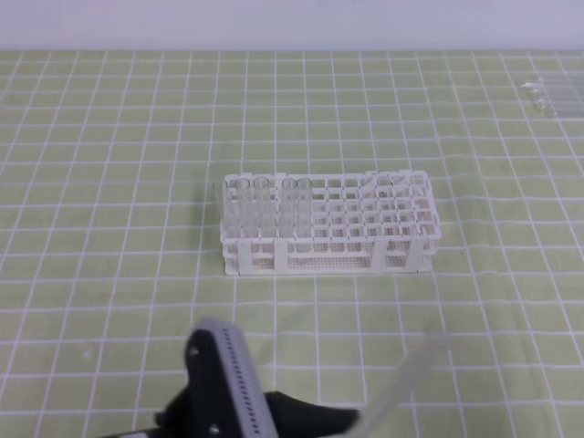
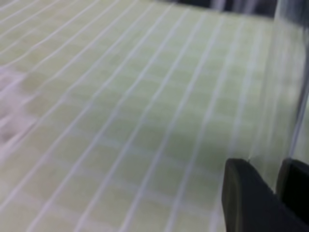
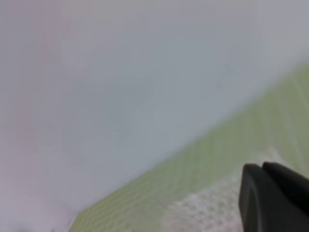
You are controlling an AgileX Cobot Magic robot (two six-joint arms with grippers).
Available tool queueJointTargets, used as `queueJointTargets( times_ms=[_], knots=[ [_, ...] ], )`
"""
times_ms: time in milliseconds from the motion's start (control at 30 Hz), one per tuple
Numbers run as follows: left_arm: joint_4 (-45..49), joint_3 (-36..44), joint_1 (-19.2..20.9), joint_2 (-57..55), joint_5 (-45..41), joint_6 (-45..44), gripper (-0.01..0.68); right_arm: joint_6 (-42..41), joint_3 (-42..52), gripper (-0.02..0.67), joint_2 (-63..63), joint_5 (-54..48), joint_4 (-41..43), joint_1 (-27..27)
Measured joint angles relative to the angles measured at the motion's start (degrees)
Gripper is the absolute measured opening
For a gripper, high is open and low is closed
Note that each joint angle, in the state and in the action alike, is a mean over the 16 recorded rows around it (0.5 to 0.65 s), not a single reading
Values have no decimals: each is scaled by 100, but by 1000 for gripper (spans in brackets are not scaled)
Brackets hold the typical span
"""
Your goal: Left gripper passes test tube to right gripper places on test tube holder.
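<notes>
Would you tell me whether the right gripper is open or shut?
Shut: the right gripper's black fingers meet with nothing between them.

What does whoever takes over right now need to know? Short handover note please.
Left gripper: shut on a test tube, low at the front of the mat, tube slanting up to the right.
Right gripper: shut, holding nothing, out of the overhead view.
Rack: mid-mat, several tubes already standing at its left end.
Spare tubes: far right corner.
Done: pickup.
Left: handover to the right gripper, then placing in the rack.
</notes>
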State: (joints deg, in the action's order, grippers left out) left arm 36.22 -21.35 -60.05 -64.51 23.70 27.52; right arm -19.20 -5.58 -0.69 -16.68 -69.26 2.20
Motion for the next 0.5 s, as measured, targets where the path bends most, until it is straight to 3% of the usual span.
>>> queueJointTargets(
  times_ms=[233,367,500],
  knots=[
    [0,0,-2,-875,1412,0,65,-3026,-676,48,-572,-1396,-1592,0],
    [-9,-2,-4,-1325,2011,-1,69,-4274,-996,143,-1061,-2142,-2109,0],
    [-27,-5,-5,-1685,2521,-19,57,-4932,-1236,260,-1578,-2817,-2178,0]
  ],
)
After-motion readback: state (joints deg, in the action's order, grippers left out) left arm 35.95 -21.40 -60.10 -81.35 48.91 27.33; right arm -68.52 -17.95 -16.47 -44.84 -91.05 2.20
